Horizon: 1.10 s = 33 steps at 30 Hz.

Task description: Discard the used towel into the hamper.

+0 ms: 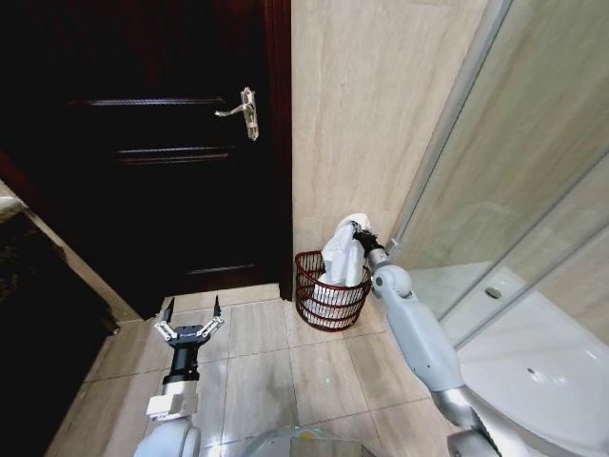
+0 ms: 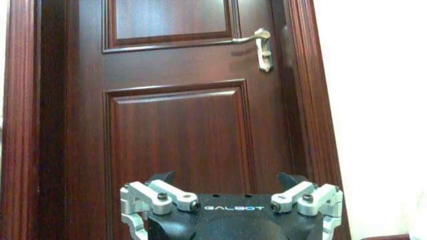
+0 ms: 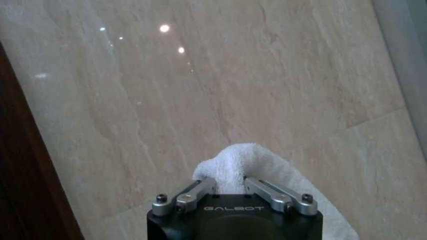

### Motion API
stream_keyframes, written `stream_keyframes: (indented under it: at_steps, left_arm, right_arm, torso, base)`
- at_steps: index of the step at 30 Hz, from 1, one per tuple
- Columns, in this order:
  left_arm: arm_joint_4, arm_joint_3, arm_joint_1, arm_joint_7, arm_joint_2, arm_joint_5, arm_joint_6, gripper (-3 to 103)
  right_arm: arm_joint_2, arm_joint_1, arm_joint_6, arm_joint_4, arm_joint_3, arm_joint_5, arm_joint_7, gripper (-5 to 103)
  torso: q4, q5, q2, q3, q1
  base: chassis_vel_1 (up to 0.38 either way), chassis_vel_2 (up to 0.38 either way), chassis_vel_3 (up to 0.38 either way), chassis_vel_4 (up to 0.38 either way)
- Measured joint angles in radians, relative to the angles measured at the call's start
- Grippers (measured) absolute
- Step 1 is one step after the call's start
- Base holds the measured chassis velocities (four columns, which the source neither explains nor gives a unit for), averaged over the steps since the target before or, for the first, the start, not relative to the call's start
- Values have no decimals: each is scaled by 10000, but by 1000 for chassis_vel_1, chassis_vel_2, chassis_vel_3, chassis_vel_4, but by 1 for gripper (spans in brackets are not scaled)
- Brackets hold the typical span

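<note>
Our right hand clamped on white towel over hamper; we lower before releasing. Left hand apart, idle.

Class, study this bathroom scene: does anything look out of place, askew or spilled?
Nothing is spilled or damaged. The one unsettled thing is the white towel: it hangs half in the hamper, its top bunched above the rim in the right hand. The left hand hovers open near the door.

towel: fluffy white cloth | hamper: dark wire | door: glossy wood
</note>
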Motion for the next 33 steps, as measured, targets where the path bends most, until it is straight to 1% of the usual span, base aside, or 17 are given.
stream_keyframes:
  at_steps: [8,12,14,15,19,21,23,24,25,27,28,29,31,32,33]
  left_arm:
    - [173,46,-107,0,-45,13,3,100]
    - [239,61,-152,-6,-47,-5,-4,100]
    - [215,59,-205,-10,-6,-117,46,100]
    - [215,59,-205,-10,-6,-117,46,100]
    - [257,13,-365,-34,64,-198,188,100]
    - [301,12,-406,-41,65,-192,193,100]
    - [385,38,-508,-92,80,-195,189,100]
    - [385,38,-508,-92,80,-195,189,100]
    - [394,76,-538,-162,120,-198,230,100]
    - [341,137,-555,-292,237,-301,376,100]
    - [341,137,-555,-292,237,-301,376,100]
    - [271,144,-557,-326,304,-394,437,100]
    - [132,89,-581,-358,404,-581,516,100]
    - [60,27,-596,-366,419,-669,535,100]
    - [60,27,-596,-366,419,-669,535,100]
  right_arm:
    - [88,144,41,-281,-39,-5,-95,4]
    - [221,243,130,-568,-41,-76,-124,4]
    - [333,279,155,-658,-83,-225,-124,4]
    - [333,279,155,-658,-83,-225,-124,4]
    - [438,316,116,-722,-136,-388,17,4]
    - [416,354,36,-737,-185,-377,127,4]
    - [250,405,-391,-624,-336,-233,571,4]
    - [250,405,-391,-624,-336,-233,571,4]
    - [89,405,-742,-414,-449,-59,907,4]
    - [-301,405,-1574,140,-667,652,1586,4]
    - [-301,405,-1574,140,-667,652,1586,4]
    - [-527,418,-2121,429,-758,1250,1853,4]
    - [-853,612,-2982,675,-964,2109,2266,4]
    - [-968,756,-3237,670,-1101,2399,2478,4]
    - [-968,756,-3237,670,-1101,2399,2478,4]
  torso:
    - [1,-1,-275,-187,-92]
    - [1,-1,-418,-281,-139]
    - [1,-2,-557,-378,-181]
    - [1,-2,-557,-378,-181]
    - [0,0,-759,-526,-237]
    - [1,0,-800,-554,-248]
    - [2,-1,-881,-612,-269]
    - [2,-1,-881,-612,-269]
    - [2,0,-902,-628,-274]
    - [0,-3,-916,-642,-278]
    - [0,-3,-916,-642,-278]
    - [-1,-2,-916,-644,-278]
    - [-2,0,-916,-643,-278]
    - [-2,-2,-914,-641,-278]
    - [-2,-2,-914,-641,-278]
  base:
    - [0,0,0,0]
    - [0,0,0,0]
    - [0,0,0,0]
    - [0,0,0,0]
    - [0,0,0,0]
    - [0,0,0,0]
    - [0,0,0,0]
    - [0,0,0,0]
    - [0,0,0,0]
    - [0,0,0,0]
    - [0,0,0,0]
    - [0,0,0,0]
    - [0,0,0,0]
    - [0,0,0,0]
    - [0,0,0,0]
